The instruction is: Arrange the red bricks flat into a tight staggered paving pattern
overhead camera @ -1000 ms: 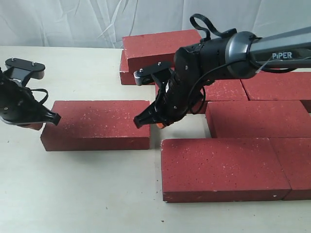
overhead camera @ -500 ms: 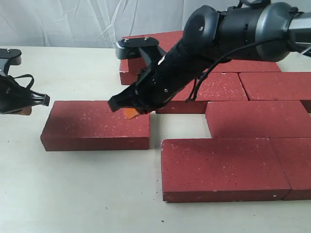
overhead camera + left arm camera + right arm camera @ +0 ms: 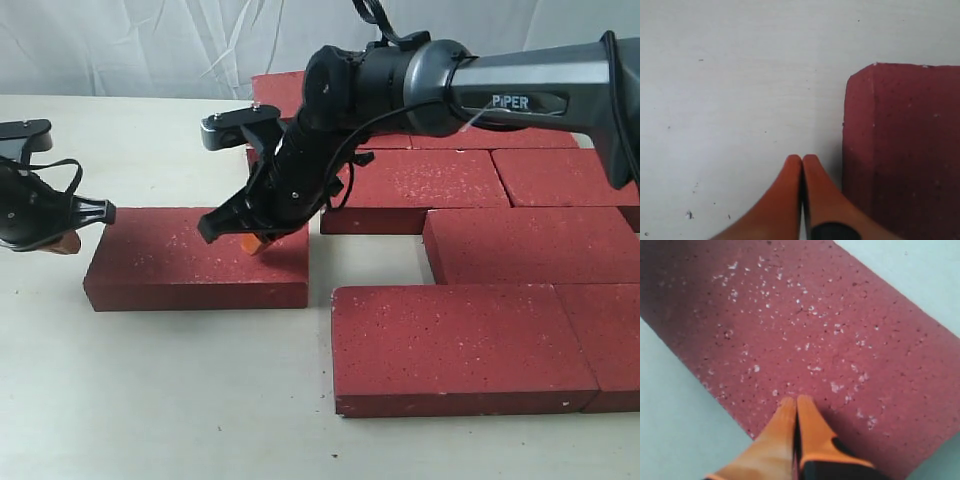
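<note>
One loose red brick (image 3: 190, 256) lies flat on the table, apart from the laid group of red bricks (image 3: 520, 240) at the right. My right gripper (image 3: 252, 242) reaches across and hovers over the loose brick's right half, shut and holding nothing; its orange fingertips (image 3: 796, 407) hang just above the speckled brick (image 3: 805, 335). My left gripper (image 3: 68, 241) sits beside the loose brick's left end, also shut and empty. In the left wrist view the gripper (image 3: 802, 161) stays just off the brick's end face (image 3: 900, 150).
A further red brick (image 3: 290, 95) lies at the back, behind the right arm. A white cloth backdrop closes the far side. Bare pale tabletop (image 3: 170, 390) spreads in front of the loose brick and to the left.
My right arm has swung left from the gap beside the laid bricks to over the loose brick. The left gripper shifted slightly beside the brick's left end. The brick has barely moved.
</note>
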You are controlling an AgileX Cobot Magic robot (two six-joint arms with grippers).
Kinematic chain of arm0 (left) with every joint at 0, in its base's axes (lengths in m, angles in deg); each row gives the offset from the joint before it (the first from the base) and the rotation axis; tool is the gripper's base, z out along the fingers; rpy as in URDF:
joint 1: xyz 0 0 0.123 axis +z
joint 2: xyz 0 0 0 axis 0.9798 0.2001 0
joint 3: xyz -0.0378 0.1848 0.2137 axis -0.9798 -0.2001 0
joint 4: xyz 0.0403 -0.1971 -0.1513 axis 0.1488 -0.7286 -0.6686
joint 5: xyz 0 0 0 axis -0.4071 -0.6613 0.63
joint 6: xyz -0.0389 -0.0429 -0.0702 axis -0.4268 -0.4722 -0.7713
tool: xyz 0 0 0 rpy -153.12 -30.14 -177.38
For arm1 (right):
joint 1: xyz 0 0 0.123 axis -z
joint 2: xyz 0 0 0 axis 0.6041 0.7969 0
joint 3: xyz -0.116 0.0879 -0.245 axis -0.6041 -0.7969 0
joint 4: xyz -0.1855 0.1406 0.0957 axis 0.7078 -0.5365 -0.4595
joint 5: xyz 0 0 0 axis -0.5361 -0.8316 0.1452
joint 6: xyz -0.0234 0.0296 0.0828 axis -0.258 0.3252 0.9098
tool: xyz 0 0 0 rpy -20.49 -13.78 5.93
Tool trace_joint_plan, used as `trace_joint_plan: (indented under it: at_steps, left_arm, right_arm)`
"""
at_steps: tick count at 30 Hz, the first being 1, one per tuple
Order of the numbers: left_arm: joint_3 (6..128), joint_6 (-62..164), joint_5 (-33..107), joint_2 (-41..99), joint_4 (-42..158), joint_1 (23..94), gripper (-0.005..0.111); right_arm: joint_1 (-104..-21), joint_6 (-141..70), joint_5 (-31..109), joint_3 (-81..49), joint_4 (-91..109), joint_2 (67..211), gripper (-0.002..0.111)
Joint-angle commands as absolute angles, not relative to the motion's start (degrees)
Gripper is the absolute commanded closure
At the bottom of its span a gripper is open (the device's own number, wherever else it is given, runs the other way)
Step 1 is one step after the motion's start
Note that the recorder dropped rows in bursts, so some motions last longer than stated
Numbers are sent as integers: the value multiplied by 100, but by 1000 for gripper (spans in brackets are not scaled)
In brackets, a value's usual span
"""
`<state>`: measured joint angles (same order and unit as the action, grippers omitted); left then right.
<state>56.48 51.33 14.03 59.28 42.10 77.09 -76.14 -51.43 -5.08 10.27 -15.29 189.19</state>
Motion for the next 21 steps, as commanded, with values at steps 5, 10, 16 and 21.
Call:
trace_joint_plan:
  at_steps: [5, 10, 16, 21]
  left_arm:
    - [5639, 5885, 1413, 5919, 3293, 7730, 107]
    - [5639, 6097, 1368, 5930, 3034, 7730, 107]
    - [5639, 6143, 1328, 6000, 2914, 7730, 107]
    - [5639, 6342, 1303, 6000, 2789, 7730, 107]
  right_arm:
    - [-7580, -5022, -649, 1058, -1203, 18967, 109]
    - [-7580, -4788, -871, 1060, -839, 18967, 109]
    - [-7580, -4663, -968, 1060, -695, 18967, 109]
    - [-7580, -4620, -1043, 1060, -619, 18967, 109]
